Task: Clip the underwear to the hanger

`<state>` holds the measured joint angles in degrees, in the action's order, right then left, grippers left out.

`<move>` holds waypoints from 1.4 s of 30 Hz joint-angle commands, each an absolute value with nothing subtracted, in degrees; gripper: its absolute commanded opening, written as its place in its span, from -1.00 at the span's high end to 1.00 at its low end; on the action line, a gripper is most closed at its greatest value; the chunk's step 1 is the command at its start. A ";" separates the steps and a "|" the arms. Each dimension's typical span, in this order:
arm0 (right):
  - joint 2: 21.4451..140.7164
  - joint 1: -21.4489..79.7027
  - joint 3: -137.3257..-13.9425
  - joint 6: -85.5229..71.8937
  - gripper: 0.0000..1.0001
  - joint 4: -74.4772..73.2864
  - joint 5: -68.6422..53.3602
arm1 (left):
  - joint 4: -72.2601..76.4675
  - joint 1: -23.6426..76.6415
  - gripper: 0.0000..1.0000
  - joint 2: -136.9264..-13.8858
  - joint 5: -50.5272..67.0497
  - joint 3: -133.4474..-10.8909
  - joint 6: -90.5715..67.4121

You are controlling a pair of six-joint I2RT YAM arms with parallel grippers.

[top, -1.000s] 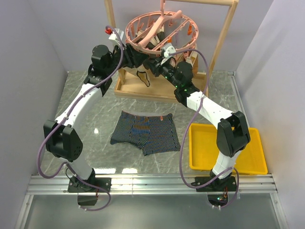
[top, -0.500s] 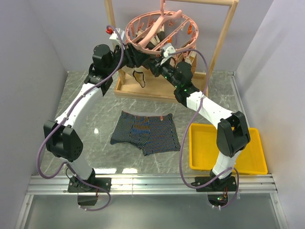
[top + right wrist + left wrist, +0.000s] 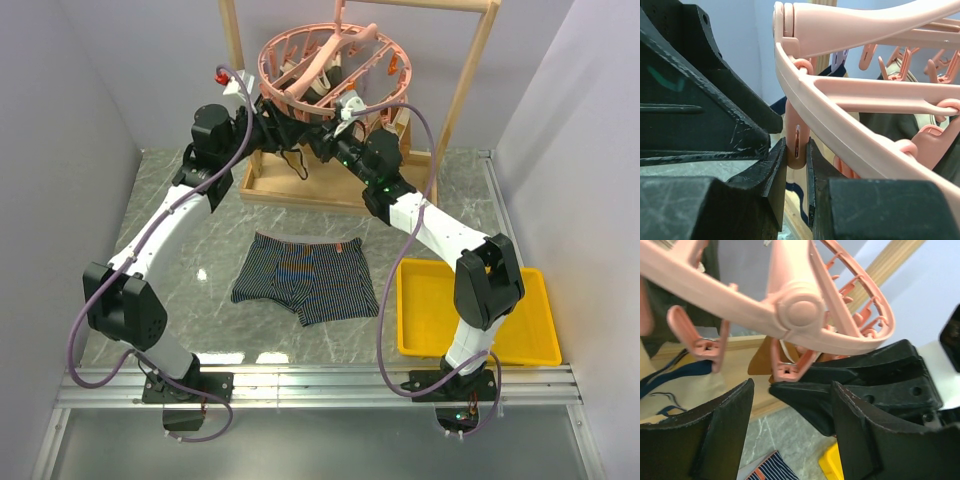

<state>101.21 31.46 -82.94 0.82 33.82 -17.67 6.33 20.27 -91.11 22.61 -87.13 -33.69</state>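
Pinching one pink peg [image 3: 796,139] btwn its pads, the right gripper [image 3: 796,150] is closed on it just under the ring of the hanger [image 3: 322,58]; whether the squeeze is enough to spread the peg's mouth can't be told from the wrist view. The left gripper [image 3: 792,387] is spread wide w/ nothing in it, fingers to either side of the right gripper's black tips and just below the hanger's hub. Vs. a sec ago the left arm has shifted a little: its wrist is slightly lower, its elbow pulled back toward the left wall, and the ring itself sits a touch further left in the overhead view. The right arm has barely moved. The underwear [image 3: 305,278] hasn't shifted at all; it lies flat on the table [image 3: 200,240] btwn the two arms, well apart from both grippers and well below the hanger, which hangs from the wooden rack [image 3: 470,70]. The yellow tray [image 3: 440,310] stays beside it on the right. So, as I read it, the change is peg prep only: no cloth is lifted yet, and w/ both grippers up top, one must come down for the waistband before any clipping happens.
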 commanded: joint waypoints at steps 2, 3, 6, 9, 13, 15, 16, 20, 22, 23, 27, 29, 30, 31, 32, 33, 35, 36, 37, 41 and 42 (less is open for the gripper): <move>100.90 33.14 -85.78 0.09 1.00 35.33 -22.06 | 8.51 20.48 -0.36 -88.42 20.83 -85.26 -33.13; 101.07 33.22 -85.87 0.09 1.00 35.16 -22.23 | 8.96 20.57 -0.35 -88.68 20.92 -85.34 -33.31; 101.34 33.22 -85.96 0.09 1.00 35.42 -22.85 | 10.19 20.57 -0.31 -89.82 21.27 -87.00 -33.40; 101.51 33.22 -85.87 -1.41 1.00 35.51 -23.20 | 10.89 20.57 -0.30 -91.40 21.09 -88.59 -33.22; 101.43 33.22 -85.61 -1.58 1.00 35.68 -23.12 | 12.73 20.57 -0.28 -92.63 19.86 -89.65 -33.66; 101.16 33.31 -85.17 -1.32 1.00 35.60 -23.46 | 14.06 20.57 -0.28 -92.81 19.34 -89.56 -33.92; 101.16 33.31 -84.99 -1.32 1.00 35.60 -23.47 | 15.11 20.57 -0.27 -93.07 19.25 -89.73 -33.93; 101.07 33.40 -84.64 -1.23 1.00 35.42 -23.82 | 15.99 20.57 -0.25 -93.69 18.37 -91.31 -33.40; 101.07 33.57 -84.73 -0.88 1.00 35.33 -23.82 | 16.35 20.48 -0.24 -94.04 18.19 -91.93 -33.22; 101.16 33.49 -84.73 -0.88 1.00 35.25 -23.73 | 16.52 20.57 -0.24 -94.13 18.19 -92.46 -33.05; 101.07 33.57 -84.64 -0.88 1.00 35.16 -23.56 | 16.61 20.48 -0.19 -94.48 18.11 -93.60 -32.52; 101.08 33.57 -84.38 -0.79 1.00 35.07 -23.47 | 16.53 20.57 -0.10 -94.66 18.63 -94.13 -32.00; 100.99 33.57 -84.29 -0.79 1.00 35.16 -23.55 | 16.18 20.57 -0.01 -94.83 18.72 -94.39 -31.99; 100.99 33.57 -84.29 -0.70 1.00 35.16 -23.55 | 16.08 20.57 0.04 -95.01 18.81 -94.39 -32.08; 101.07 33.49 -84.29 -0.62 1.00 35.07 -23.55 | 16.08 20.57 0.08 -94.92 18.72 -94.39 -32.17; 101.07 33.57 -84.29 -0.62 1.00 34.89 -23.47 | 16.17 20.57 0.18 -94.83 18.63 -94.22 -32.17; 100.99 33.49 -84.03 -0.53 1.00 34.81 -23.38 | 16.08 20.48 0.31 -94.75 18.89 -94.22 -32.43; 100.99 33.57 -83.94 -0.53 1.00 34.63 -23.29 | 15.82 20.48 0.44 -94.83 18.98 -94.31 -32.43; 100.90 33.49 -83.76 -0.53 1.00 34.63 -23.29 | 15.65 20.48 0.54 -94.83 19.07 -94.39 -32.34; 100.81 33.49 -83.24 -0.53 0.96 33.84 -22.94 | 15.73 20.48 0.99 -94.83 19.34 -94.40 -32.17; 100.64 33.49 -82.88 -0.53 0.82 34.01 -22.85 | 15.65 20.48 0.99 -94.92 19.77 -94.39 -32.17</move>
<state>101.21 31.62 -83.33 -1.02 34.79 -19.16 11.55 20.60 -94.76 20.58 -90.91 -30.81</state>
